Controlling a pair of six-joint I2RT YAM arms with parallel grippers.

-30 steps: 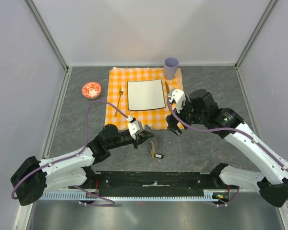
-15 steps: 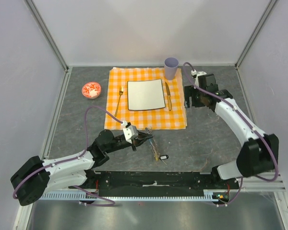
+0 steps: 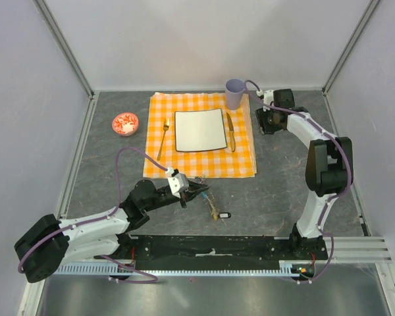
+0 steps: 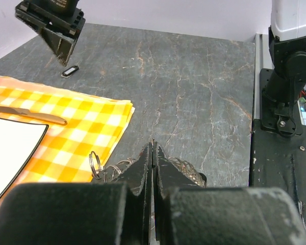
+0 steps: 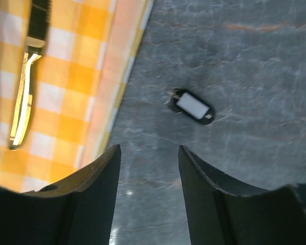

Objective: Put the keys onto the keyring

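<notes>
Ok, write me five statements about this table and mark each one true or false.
1. The lilac plastic cup stands at the far right corner of the orange checked cloth. True.
2. The gold metal knife lies on the white square plate. False: the knife lies on the cloth, right of the plate.
3. The left gripper has its jaws shut. True.
4. The right gripper is clamped on a small black tag. False: the right gripper has its jaws apart and empty; the black tag with a white label lies on the grey stone-look table beyond them.
5. The round red-and-white bowl sits on the cloth. False: the bowl sits on the table, left of the cloth.
</notes>
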